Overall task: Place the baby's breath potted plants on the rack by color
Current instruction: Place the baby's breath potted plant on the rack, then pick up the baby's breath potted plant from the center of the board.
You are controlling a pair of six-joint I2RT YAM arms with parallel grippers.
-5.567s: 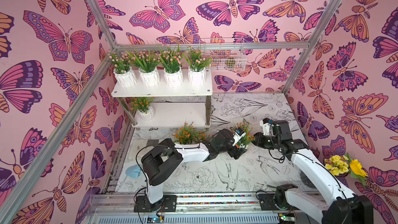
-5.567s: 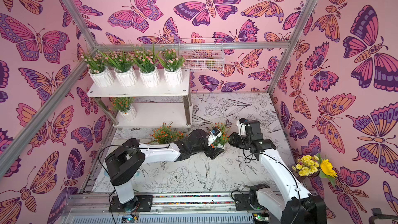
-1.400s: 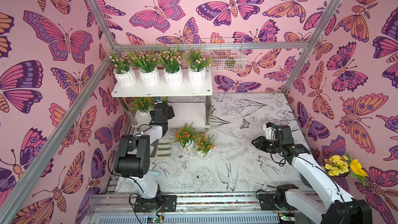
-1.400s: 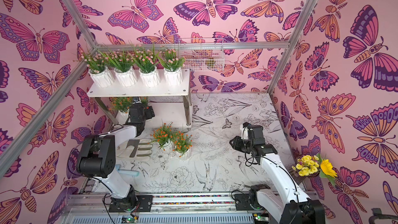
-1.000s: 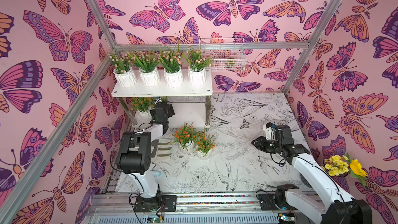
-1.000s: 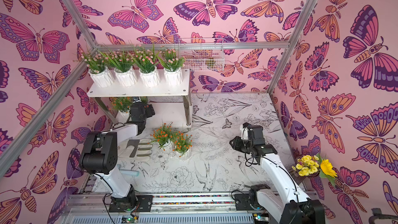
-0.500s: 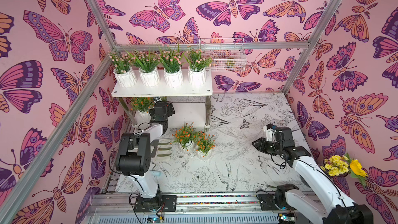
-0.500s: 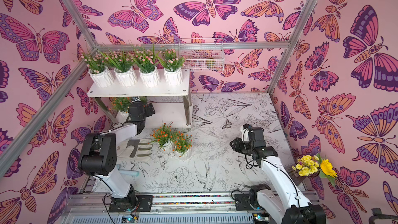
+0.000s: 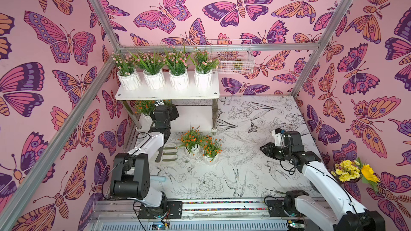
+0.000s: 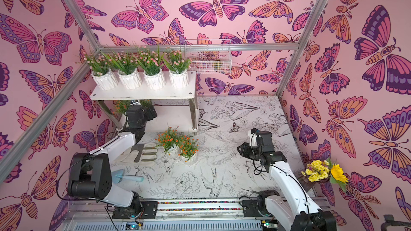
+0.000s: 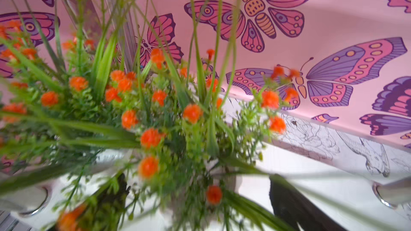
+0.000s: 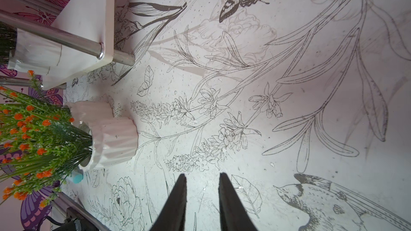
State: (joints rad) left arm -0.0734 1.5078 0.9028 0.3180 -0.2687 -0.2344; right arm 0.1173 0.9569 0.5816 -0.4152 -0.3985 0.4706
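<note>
The rack (image 9: pixel 169 94) stands at the back left, with several pink baby's breath potted plants (image 9: pixel 153 66) on its top board. On the lower board (image 9: pixel 193 118) one orange plant (image 9: pixel 144 107) stands at the left end. My left gripper (image 9: pixel 165 107) reaches in beside it, under the top board. In the left wrist view a second orange plant (image 11: pixel 155 116) stands between its fingers (image 11: pixel 289 201), which are wide apart: open. Two more orange plants (image 9: pixel 192 140) (image 9: pixel 212 148) stand on the table in front of the rack. My right gripper (image 12: pixel 202 178) hovers over the table, narrowly open and empty.
A white wire basket (image 9: pixel 230 57) hangs on the back wall. A sunflower bunch (image 9: pixel 355 171) sits at the right wall. Grey gloves (image 10: pixel 144 152) and a blue-handled tool (image 10: pixel 127 177) lie on the table near the left arm's base.
The left arm went from mid-table to the rack's lower board, and its jaws have since opened there. The right gripper drew back slightly toward the front.
</note>
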